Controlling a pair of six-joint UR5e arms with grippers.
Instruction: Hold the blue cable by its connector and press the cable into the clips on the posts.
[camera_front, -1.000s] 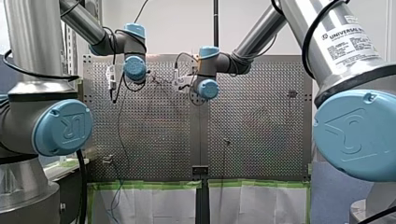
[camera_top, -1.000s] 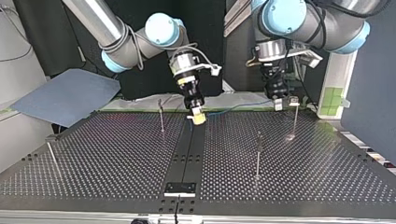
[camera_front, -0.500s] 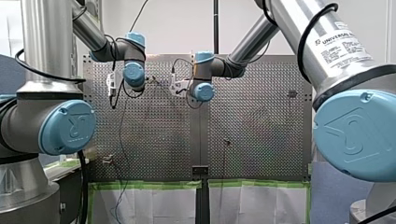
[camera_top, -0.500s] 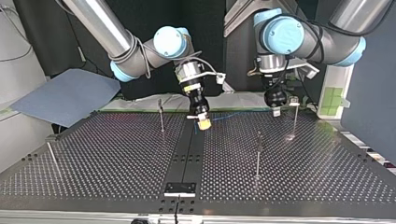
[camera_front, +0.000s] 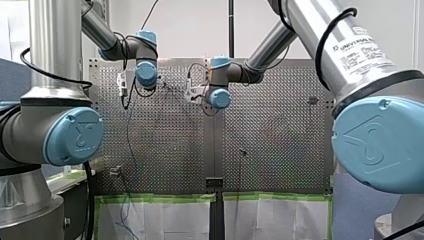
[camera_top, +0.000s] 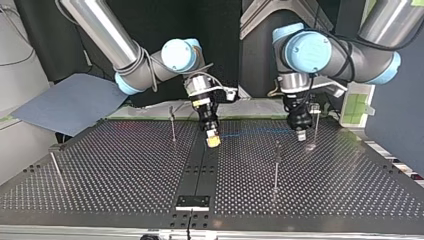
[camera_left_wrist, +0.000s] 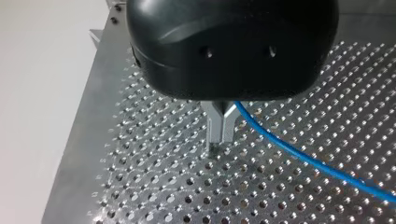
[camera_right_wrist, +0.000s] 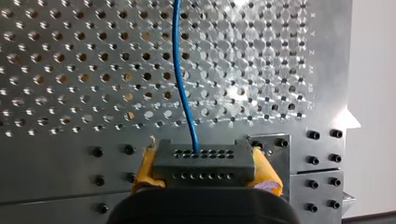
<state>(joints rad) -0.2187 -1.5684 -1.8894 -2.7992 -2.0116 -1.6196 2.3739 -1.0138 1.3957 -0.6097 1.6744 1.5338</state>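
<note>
At the top view's back edge, my right gripper clamps the connector, my left gripper pinches the blue cable strung between them (unclipped so far, I judge), and next it needs lowering squarely into the clip of the post.

Shiny perforated metal table, smooth blue cable (plastic-looking), matt connector
</note>
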